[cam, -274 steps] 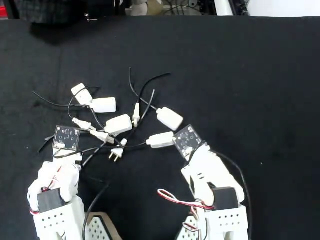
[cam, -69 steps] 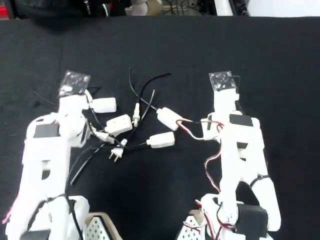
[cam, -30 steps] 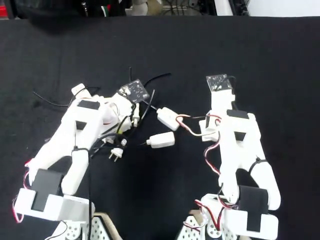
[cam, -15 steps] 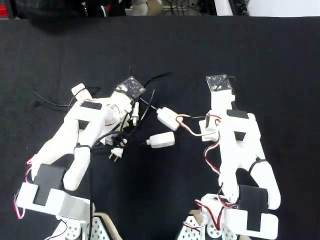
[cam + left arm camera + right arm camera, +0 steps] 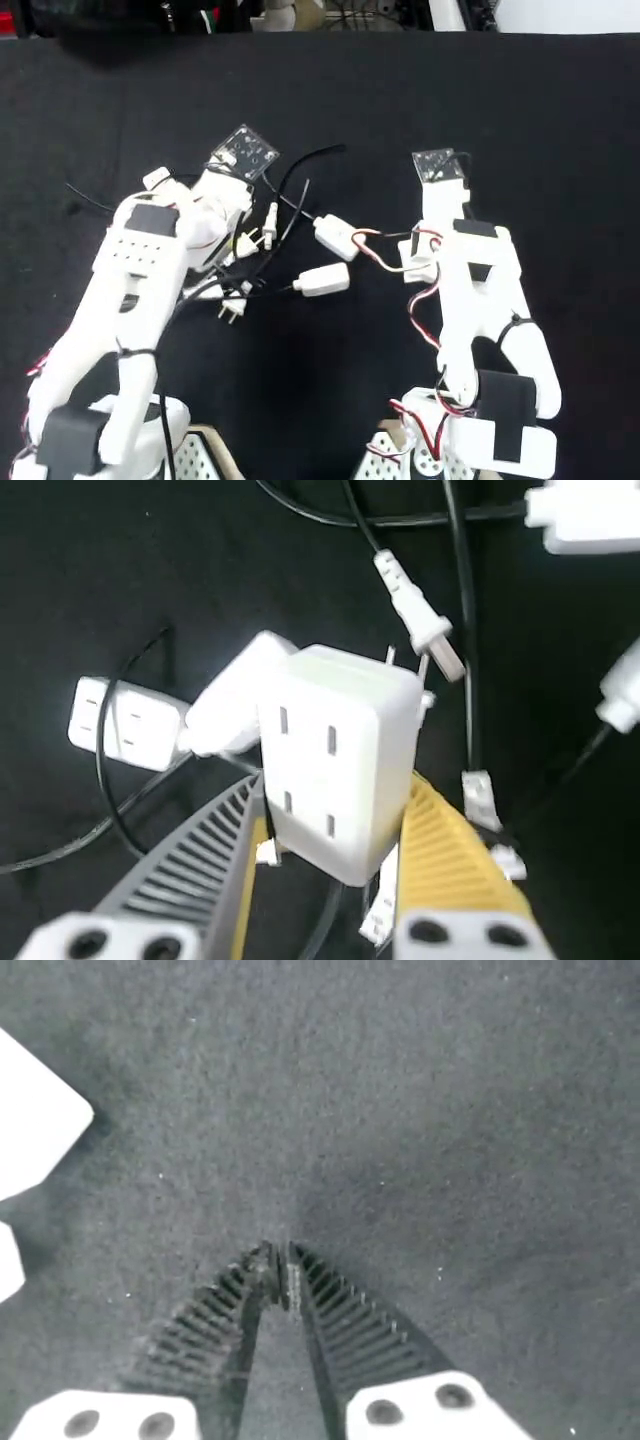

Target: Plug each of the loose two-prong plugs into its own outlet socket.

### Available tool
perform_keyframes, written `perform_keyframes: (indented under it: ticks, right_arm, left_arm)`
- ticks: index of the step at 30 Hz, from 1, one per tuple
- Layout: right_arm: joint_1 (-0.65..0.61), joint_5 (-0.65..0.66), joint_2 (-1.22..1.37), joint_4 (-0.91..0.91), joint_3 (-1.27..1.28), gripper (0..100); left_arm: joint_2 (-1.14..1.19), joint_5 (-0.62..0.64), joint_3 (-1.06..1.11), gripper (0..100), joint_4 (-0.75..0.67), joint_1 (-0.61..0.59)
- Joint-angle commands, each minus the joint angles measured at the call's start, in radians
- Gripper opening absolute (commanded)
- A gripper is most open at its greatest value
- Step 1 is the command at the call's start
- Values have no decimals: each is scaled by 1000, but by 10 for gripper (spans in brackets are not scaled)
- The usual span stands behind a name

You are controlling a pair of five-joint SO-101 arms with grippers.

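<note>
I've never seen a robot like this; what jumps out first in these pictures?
The left gripper clamps a white outlet block above a tangle of white plugs and black cords on the black table. The right gripper hangs shut on nothing, over the table beside that tangle.

Lab-type setup: black-clothed bench point(image 5: 560, 120), cables/equip point(image 5: 365, 14) at back edge.

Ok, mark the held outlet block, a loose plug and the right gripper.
outlet block point(image 5: 335, 750), left wrist view, slotted face.
loose plug point(image 5: 408, 608), left wrist view, white body.
right gripper point(image 5: 279, 1265), right wrist view, between fingertips.
</note>
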Motion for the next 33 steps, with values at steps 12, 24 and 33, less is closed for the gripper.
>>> perform_keyframes:
  ticks: [12,24,33]
  right_arm:
    - [-14,8,4,-37,-38,22]
    - [-15,8,4,-37,-38,22]
    - [-44,9,4,-35,-28,22]
  left_arm:
    - [-358,-140,13,51,516,163]
    - [-664,-138,638,51,242,309]
    - [-680,-31,731,175,92,306]
